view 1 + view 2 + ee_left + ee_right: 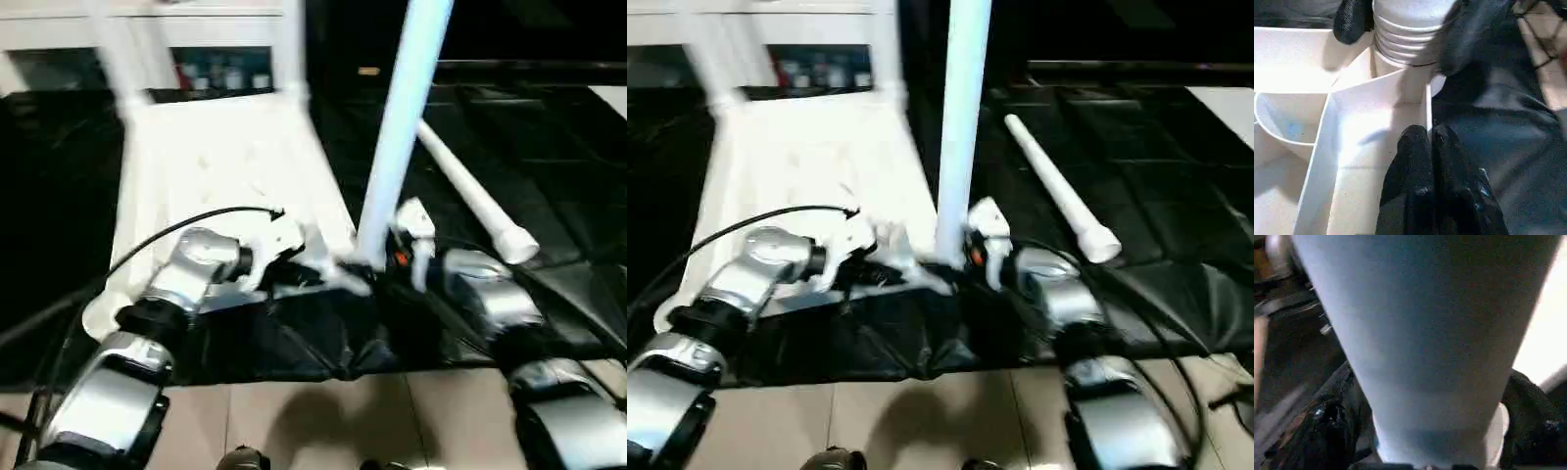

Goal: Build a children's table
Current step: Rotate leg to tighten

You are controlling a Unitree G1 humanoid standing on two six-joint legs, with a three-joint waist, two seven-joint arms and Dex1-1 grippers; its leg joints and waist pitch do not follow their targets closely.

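Observation:
The children's table top (225, 157) lies upside down on black cloth, with two white legs (291, 49) standing in its far corners. A third leg (402, 117) stands upright at the near right corner, its ribbed end (1400, 34) down at the socket. My right gripper (1430, 431) is open, with one black finger (1327, 421) on each side of that leg near its base. My left gripper (1430, 142) is shut on the top's thin edge wall (1427, 107), just beside that corner. A fourth leg (470, 196) lies loose on the cloth to the right.
The black cloth (549, 147) covers the work area around the table top. A white cabinet (216, 69) with small items inside stands behind it. Pale floor tiles (323, 421) show in front of the cloth. A black cable (167, 235) runs over my left forearm.

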